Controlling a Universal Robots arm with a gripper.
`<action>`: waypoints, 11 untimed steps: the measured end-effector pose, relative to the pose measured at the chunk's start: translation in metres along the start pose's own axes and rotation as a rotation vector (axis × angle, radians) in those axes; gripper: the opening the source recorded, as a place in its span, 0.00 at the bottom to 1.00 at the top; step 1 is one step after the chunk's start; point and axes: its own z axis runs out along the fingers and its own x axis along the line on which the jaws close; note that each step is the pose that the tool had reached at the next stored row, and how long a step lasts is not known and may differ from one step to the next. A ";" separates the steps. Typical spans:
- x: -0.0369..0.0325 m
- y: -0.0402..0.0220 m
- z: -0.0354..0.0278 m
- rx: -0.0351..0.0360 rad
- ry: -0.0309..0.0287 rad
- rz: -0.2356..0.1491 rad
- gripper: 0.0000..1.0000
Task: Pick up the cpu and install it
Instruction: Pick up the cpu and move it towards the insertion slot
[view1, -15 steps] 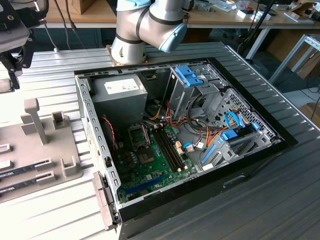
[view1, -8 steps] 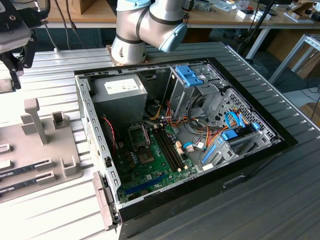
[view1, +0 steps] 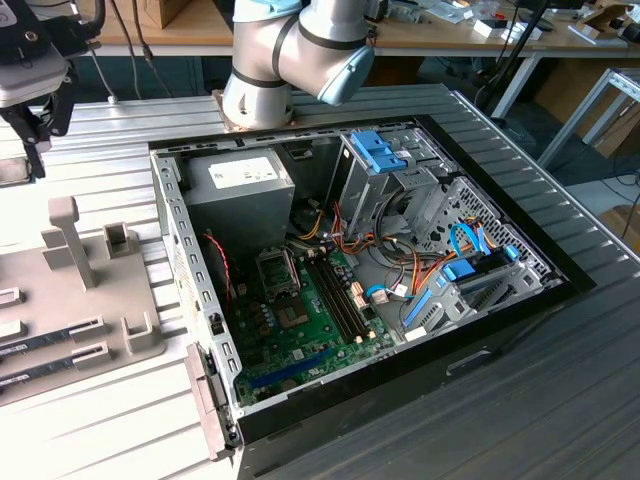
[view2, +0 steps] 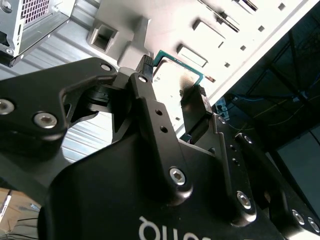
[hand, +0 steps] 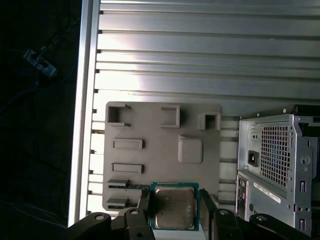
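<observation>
- cpu (hand: 174, 209) clenched between the fingers (hand: 144, 202) of the gripper (hand: 175, 202).
- Held over grey tray (hand: 160, 150) edge, well clear of it.
- Grey tray near tabletop (hand: 200, 50) edge, beside computer case (hand: 275, 165).

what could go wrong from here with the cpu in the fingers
1. The fingers seem to pinch the cpu only by two opposite edges, so it might slip or tilt while it is carried.
2. The socket lies low inside the open case, near the power supply and a red cable; the fingers might snag something there.
</observation>
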 end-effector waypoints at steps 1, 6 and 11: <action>-0.0003 0.0000 0.0000 0.0000 0.0000 0.000 0.47; -0.0017 -0.0001 0.0002 0.0000 0.0000 0.000 0.47; -0.0029 -0.0002 0.0003 0.0000 0.0000 0.000 0.47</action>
